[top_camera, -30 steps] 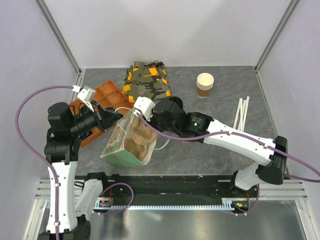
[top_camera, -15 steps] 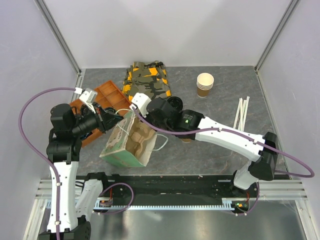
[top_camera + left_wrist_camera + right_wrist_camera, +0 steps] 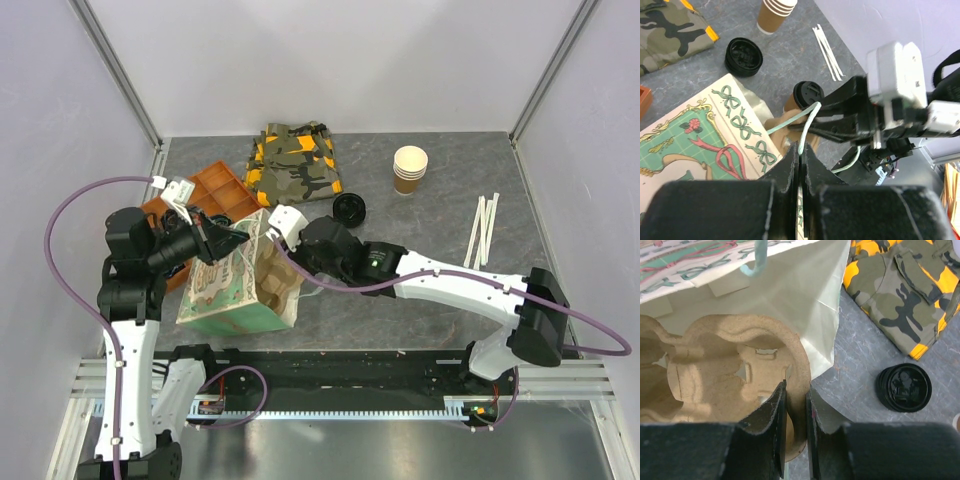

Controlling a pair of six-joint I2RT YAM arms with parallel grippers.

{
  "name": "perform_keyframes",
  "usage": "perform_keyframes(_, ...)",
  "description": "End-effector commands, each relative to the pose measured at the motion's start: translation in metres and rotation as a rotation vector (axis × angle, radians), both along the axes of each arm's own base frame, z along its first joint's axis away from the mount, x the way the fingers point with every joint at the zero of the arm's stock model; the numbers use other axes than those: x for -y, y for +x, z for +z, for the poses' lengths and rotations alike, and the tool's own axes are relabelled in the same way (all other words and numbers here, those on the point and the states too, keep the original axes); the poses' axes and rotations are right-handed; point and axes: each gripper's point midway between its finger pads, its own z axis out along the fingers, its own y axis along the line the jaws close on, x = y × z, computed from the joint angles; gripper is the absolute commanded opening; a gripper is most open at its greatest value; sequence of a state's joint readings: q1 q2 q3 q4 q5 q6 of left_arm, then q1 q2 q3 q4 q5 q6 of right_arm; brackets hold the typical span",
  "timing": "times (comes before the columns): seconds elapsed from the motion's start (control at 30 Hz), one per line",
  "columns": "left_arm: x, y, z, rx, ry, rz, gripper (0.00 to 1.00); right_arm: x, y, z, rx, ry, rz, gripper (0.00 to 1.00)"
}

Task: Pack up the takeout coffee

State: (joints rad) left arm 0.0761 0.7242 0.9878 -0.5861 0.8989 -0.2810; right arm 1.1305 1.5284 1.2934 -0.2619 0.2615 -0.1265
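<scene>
I've left gripper (image 3: 801, 160) pinching bag handle (image 3: 807, 125) | right gripper (image 3: 796, 405) clamped on cup carrier (image 3: 715, 385) rim | takeout coffee (image 3: 807, 95) upright, just beside right arm (image 3: 855, 110)

Grey table (image 3: 430, 215), bag (image 3: 225, 290), cloth (image 3: 295, 165), cups (image 3: 409, 170), lid (image 3: 349, 208), straws (image 3: 483, 225)

Printed paper bag (image 3: 222, 288) with bows and ribbons on mint green lies tipped at near left of grey table (image 3: 430, 240), mint cord handle (image 3: 807, 122) raised, brown pulp cup carrier (image 3: 715, 385) partly inside its open mouth. Behind it an orange compartment tray (image 3: 218, 187) sits beside a folded camo cloth (image 3: 293, 160) with orange patches; a loose black lid (image 3: 349, 209) lies just off the cloth's near right corner. Stack of lidless paper cups (image 3: 409, 170) stands upright farther right, and thin white sticks (image 3: 483, 228) lie near the right edge, well apart from the rest.
</scene>
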Motion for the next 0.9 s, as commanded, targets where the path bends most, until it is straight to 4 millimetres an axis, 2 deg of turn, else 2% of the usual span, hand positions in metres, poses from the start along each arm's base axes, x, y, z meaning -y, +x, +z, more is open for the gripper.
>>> perform_keyframes(0.0, 0.010, -0.001, 0.027, 0.043, -0.067, -0.067, 0.02, -0.012, -0.001, 0.042, 0.094, 0.132, 0.050, 0.00)
perform_keyframes(0.03, 0.012, -0.002, 0.028, 0.039, -0.075, -0.083, 0.02, -0.010, -0.002, 0.039, 0.091, 0.131, 0.056, 0.00)
perform_keyframes(0.1, 0.016, -0.006, 0.033, 0.031, -0.100, -0.127, 0.02, -0.007, -0.008, 0.054, 0.108, 0.184, 0.076, 0.00)
perform_keyframes(0.23, 0.027, -0.011, 0.040, -0.007, -0.164, -0.210, 0.02, -0.002, -0.014, 0.070, 0.134, 0.231, 0.103, 0.00)
perform_keyframes(0.4, 0.055, -0.031, 0.055, -0.026, -0.217, -0.364, 0.02, 0.006, -0.021, 0.086, 0.138, 0.212, 0.130, 0.00)
perform_keyframes(0.6, 0.062, -0.054, 0.076, -0.038, -0.267, -0.504, 0.02, 0.014, -0.032, 0.101, 0.129, 0.167, 0.169, 0.00)
perform_keyframes(0.63, 0.062, -0.057, 0.083, -0.004, -0.266, -0.526, 0.02, 0.017, -0.031, 0.098, 0.124, 0.145, 0.161, 0.00)
perform_keyframes(0.73, 0.062, -0.066, 0.096, 0.016, -0.262, -0.582, 0.02, 0.022, -0.028, 0.110, 0.155, 0.149, 0.140, 0.00)
perform_keyframes(0.8, 0.061, -0.075, 0.090, 0.036, -0.241, -0.620, 0.02, 0.026, -0.030, 0.119, 0.166, 0.151, 0.143, 0.00)
perform_keyframes(0.83, 0.057, -0.073, 0.082, -0.027, -0.249, -0.587, 0.02, 0.027, -0.032, 0.124, 0.170, 0.158, 0.153, 0.00)
perform_keyframes(0.87, 0.054, -0.067, 0.076, -0.015, -0.233, -0.554, 0.02, 0.030, -0.037, 0.133, 0.173, 0.176, 0.173, 0.00)
